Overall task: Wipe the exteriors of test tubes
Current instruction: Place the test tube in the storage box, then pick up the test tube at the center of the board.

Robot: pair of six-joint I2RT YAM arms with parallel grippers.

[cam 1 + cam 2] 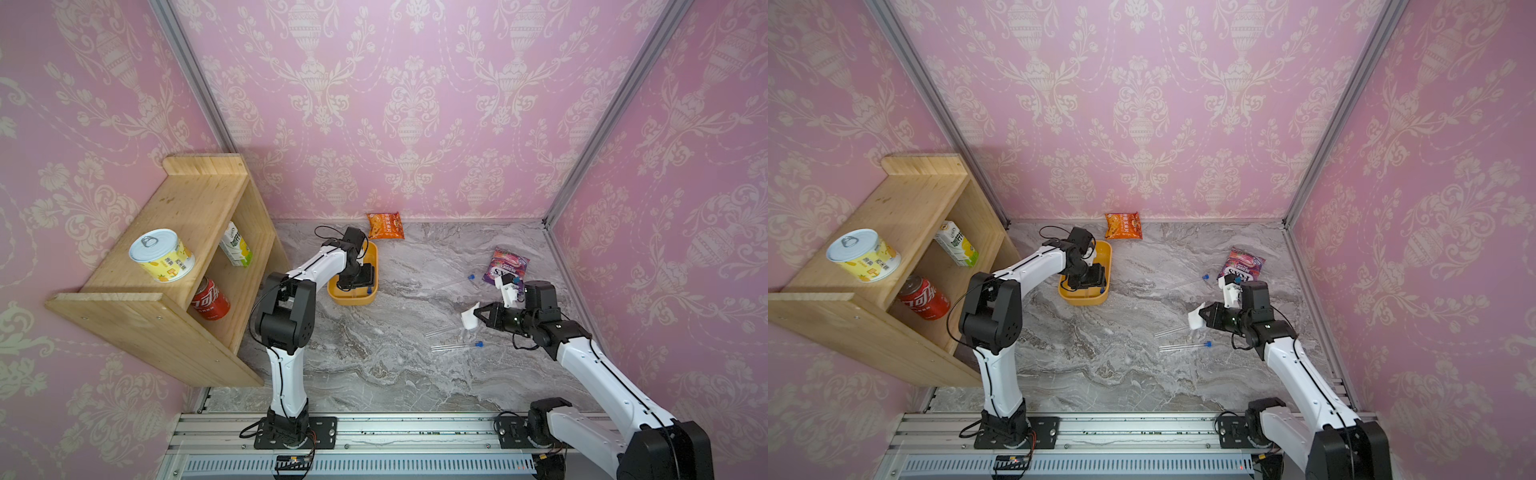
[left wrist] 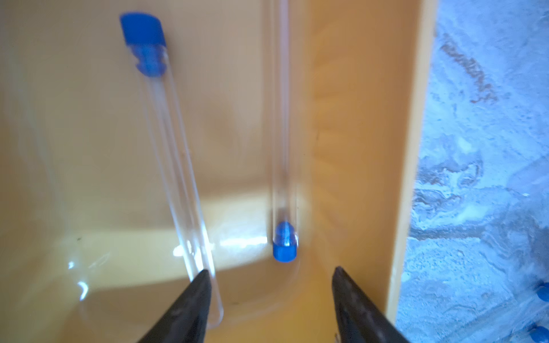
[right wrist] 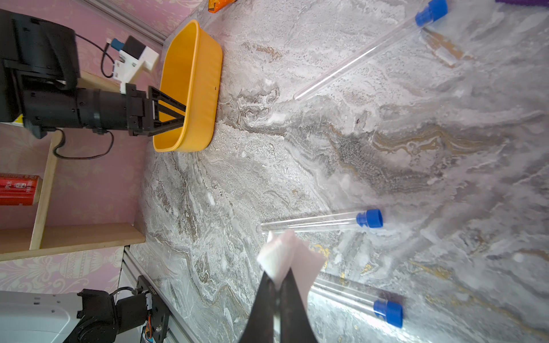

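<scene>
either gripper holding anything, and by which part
The right gripper pinches the white wipe by one edge; the left gripper stands open in the yellow bin, holding nothing.

Red can (image 1: 210, 302) reads 可口可 (Coca-Cola's Chinese script, probably); purple packet (image 1: 505, 266) illegible.

Your left end effector (image 2: 271, 270) stands jaws apart inside the orange tub (image 2: 407, 148). You see one test tube (image 2: 175, 166) with its clear end beside a fingertip (image 2: 202, 285). A second test tube (image 2: 280, 118) lies ahead along the tub wall, blue cap nearest; the desk (image 2: 475, 178) lies beyond.
</scene>
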